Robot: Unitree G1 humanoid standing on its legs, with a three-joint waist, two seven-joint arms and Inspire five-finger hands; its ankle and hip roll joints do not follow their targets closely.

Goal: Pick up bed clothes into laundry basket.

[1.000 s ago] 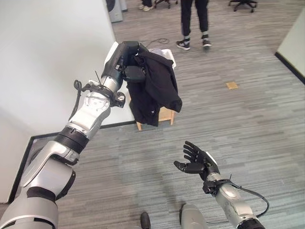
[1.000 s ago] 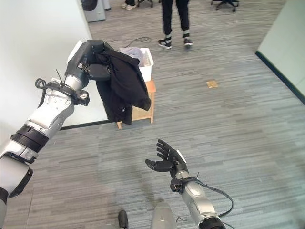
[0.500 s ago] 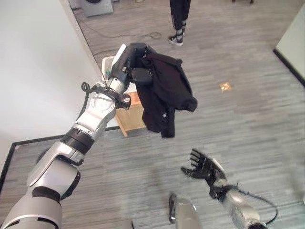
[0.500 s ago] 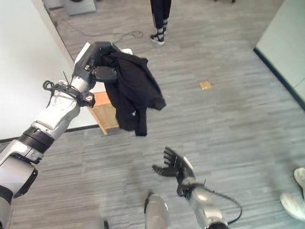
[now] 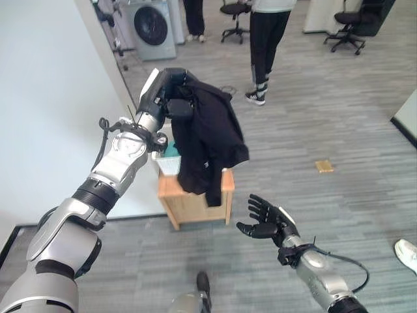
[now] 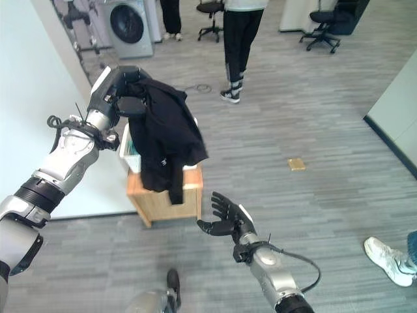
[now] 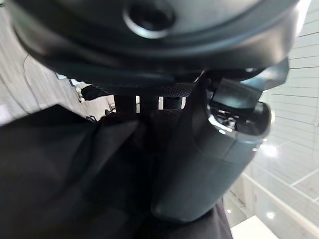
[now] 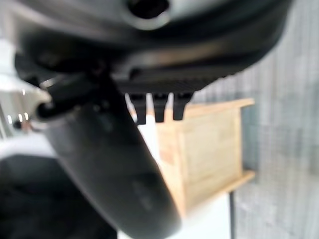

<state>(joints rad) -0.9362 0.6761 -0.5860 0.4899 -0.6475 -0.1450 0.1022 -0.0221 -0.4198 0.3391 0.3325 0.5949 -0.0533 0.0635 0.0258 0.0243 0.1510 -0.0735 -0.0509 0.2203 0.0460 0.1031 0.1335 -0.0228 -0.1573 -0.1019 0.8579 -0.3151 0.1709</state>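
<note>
My left hand (image 5: pixel 164 93) is raised at chest height and shut on a black garment (image 5: pixel 208 140), which hangs down from it in loose folds. In the left wrist view the thumb (image 7: pixel 209 164) presses against the black cloth (image 7: pixel 60 174). Behind and under the hanging garment a white laundry basket (image 5: pixel 167 163) sits on a low wooden stand (image 5: pixel 194 199); the cloth hides most of the basket. My right hand (image 5: pixel 266 222) is open, palm facing left, low in front and to the right of the stand, holding nothing.
A white wall (image 5: pixel 52 98) runs along the left. A person (image 5: pixel 268 39) stands on the grey floor beyond the stand, a washing machine (image 5: pixel 153 27) and office chairs (image 5: pixel 348 29) stand further back. A person's white shoe (image 5: pixel 406 251) shows at the right edge.
The whole picture has shifted, so the camera moved. My left hand still holds the black garment, which now hangs in front of the basket and stand. The right hand stays open.
</note>
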